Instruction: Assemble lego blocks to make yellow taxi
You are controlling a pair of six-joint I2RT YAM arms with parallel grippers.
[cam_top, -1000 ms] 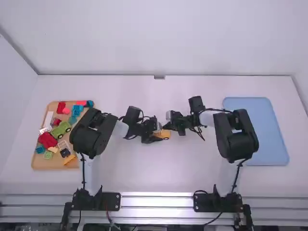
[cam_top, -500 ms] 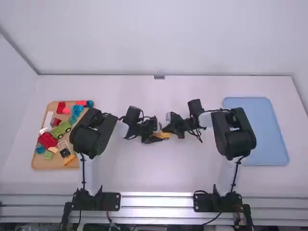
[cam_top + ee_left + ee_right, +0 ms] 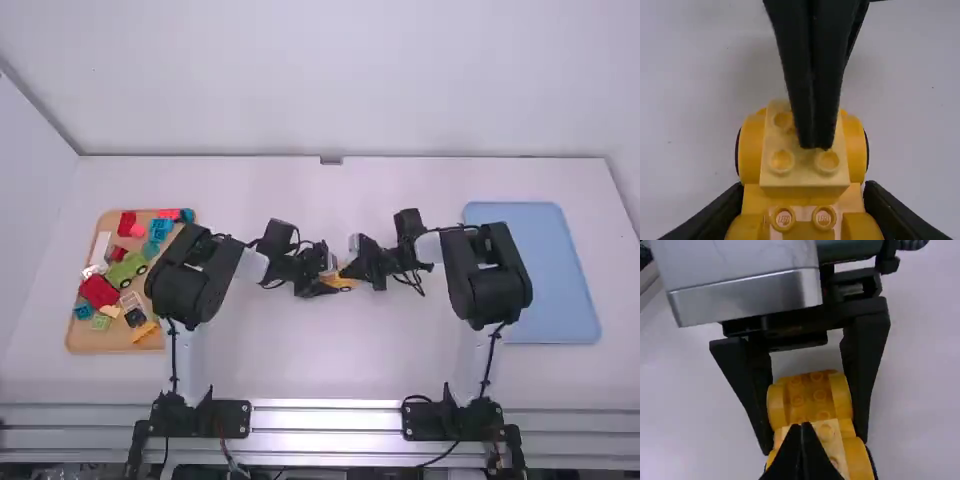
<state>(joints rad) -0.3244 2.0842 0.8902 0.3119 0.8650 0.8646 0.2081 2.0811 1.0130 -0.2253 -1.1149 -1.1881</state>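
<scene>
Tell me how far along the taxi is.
Done, it seems: the pale yellow block sits on the yellow car base. In hand: the left gripper grips the base; the right gripper, shut, is at the block, probably pressing. Left: studs on both remain uncovered, so perhaps more pieces.

The table (image 3: 330,190) offers passage beyond the left tool (image 3: 329,283) and right tool (image 3: 347,272), which crowd the car (image 3: 342,284).
</scene>
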